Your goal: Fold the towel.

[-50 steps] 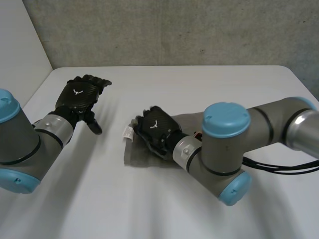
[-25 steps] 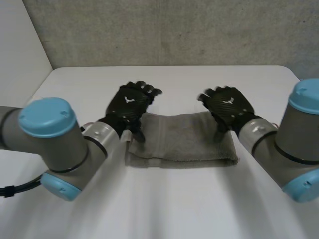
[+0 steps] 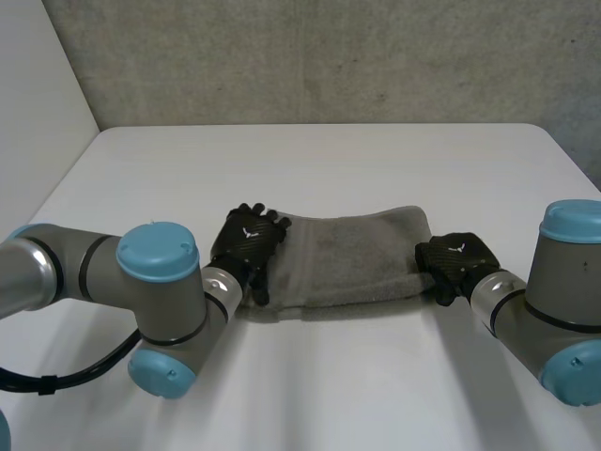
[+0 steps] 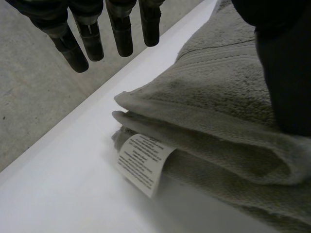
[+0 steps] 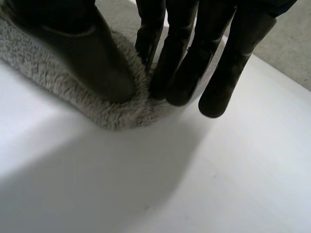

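Firm up the thumb-and-finger pinch of the right hand (image 3: 454, 264) on the right end of the towel (image 3: 352, 258), folded flat on the table (image 3: 376, 160), then close the straight-fingered, empty left hand (image 3: 246, 246) on its label (image 4: 143, 162) end before lifting.

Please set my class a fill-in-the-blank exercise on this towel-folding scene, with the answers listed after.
The grey towel lies on a ____ table. A white ____ sticks out at the towel's end by the left hand. The right hand pinches a towel ____ between thumb and fingers.
Missing words: white; label; corner.
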Available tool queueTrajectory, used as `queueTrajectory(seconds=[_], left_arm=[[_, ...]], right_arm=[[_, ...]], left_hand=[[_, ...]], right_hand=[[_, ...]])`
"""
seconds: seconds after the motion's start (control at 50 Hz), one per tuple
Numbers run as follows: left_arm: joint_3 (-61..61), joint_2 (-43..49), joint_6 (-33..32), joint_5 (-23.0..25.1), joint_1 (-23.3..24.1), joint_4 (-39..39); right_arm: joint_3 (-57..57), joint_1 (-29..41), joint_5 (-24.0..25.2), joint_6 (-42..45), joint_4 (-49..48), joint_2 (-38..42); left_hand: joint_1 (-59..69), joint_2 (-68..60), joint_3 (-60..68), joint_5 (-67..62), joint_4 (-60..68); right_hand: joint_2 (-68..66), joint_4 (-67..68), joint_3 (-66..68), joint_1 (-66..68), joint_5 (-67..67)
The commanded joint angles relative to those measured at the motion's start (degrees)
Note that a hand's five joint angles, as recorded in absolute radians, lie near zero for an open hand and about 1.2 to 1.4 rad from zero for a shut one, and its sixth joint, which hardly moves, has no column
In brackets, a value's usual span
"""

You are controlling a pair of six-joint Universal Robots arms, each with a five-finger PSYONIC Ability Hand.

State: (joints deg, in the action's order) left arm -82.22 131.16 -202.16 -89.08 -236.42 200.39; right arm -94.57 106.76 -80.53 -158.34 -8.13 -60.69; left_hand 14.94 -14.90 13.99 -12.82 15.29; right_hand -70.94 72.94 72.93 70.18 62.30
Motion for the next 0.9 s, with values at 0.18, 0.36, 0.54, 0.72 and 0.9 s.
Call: queueTrajectory(seconds=[0.18,0.36,0.54,0.72,0.9], left_arm=[[-3.12,-9.51,0.89,-6.46,0.70,-0.09],[-6.02,-18.30,1.24,-6.55,-7.28,-0.09],[-5.94,-19.72,5.20,-6.28,-11.43,-0.18],[-7.17,-19.72,8.80,-5.41,-11.78,-0.62],[-7.35,-19.54,10.82,0.74,-11.08,-0.44]], right_arm=[[5.18,1.52,-2.44,5.50,-1.18,-4.97],[17.47,17.76,-0.87,15.24,-2.14,0.46],[24.25,28.49,12.13,20.17,-3.38,15.31],[25.67,29.12,3.92,19.66,-1.53,14.48],[22.32,26.13,-2.71,8.31,-1.71,4.52]], left_hand=[[-3.88,3.84,-2.94,11.77,-4.23],[-4.22,4.18,-3.28,12.10,-4.57],[-4.05,4.01,-3.11,11.93,-4.40],[-4.05,4.01,-3.11,11.93,-4.40],[-3.72,3.68,-2.77,11.60,-4.07]], right_hand=[[-9.06,7.06,7.07,9.82,7.70],[-9.06,7.06,7.07,9.82,7.70],[-9.06,7.06,7.07,9.82,7.70],[29.75,-31.75,-31.74,-28.99,-31.12],[60.94,-62.94,-62.93,-60.18,-62.30]])
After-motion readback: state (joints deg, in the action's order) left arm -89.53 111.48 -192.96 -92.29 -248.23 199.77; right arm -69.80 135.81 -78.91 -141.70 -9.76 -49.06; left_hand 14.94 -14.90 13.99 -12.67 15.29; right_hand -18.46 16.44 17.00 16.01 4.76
